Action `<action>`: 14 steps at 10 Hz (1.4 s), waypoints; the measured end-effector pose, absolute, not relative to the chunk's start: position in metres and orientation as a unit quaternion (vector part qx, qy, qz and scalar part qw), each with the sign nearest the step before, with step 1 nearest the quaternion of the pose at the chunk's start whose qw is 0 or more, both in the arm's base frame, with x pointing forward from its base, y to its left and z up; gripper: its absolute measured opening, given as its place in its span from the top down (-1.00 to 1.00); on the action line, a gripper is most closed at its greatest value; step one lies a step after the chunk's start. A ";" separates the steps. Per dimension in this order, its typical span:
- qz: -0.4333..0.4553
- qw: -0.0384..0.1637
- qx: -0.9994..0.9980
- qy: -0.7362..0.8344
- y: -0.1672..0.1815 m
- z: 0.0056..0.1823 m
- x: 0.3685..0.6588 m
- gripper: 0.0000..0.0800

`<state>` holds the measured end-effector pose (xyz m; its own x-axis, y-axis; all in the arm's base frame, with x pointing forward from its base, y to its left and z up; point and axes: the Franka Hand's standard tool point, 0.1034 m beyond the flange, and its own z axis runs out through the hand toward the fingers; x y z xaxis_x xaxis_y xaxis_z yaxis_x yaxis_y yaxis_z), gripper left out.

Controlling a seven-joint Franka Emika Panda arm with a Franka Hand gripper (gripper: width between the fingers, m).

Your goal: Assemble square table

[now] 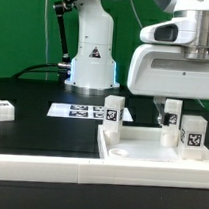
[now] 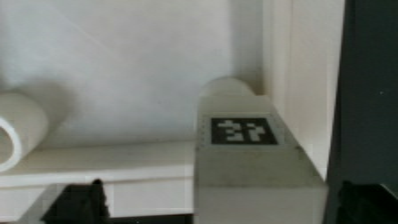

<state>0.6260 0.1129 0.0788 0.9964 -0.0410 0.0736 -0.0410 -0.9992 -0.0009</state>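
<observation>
The white square tabletop lies at the front on the exterior view's right, rim up. Three white tagged legs stand on it: one at its far left corner, one at the far right, one at the near right. A fourth leg lies loose on the black table at the exterior view's left. My gripper hangs over the near right leg. In the wrist view this leg stands between my fingertips, close to one finger with a gap to the other. The gripper is open.
The marker board lies flat in front of the robot base. A long white border rail runs along the table's front edge. A round socket ring shows in the wrist view on the tabletop.
</observation>
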 end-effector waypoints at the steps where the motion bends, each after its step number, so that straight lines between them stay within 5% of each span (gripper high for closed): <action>1: 0.037 0.000 0.999 -0.029 0.113 0.079 0.626 -0.31; 3: 0.037 0.000 0.999 -0.040 0.113 0.079 0.626 0.28; 14: 0.048 0.005 0.939 -0.340 0.086 0.078 0.620 0.25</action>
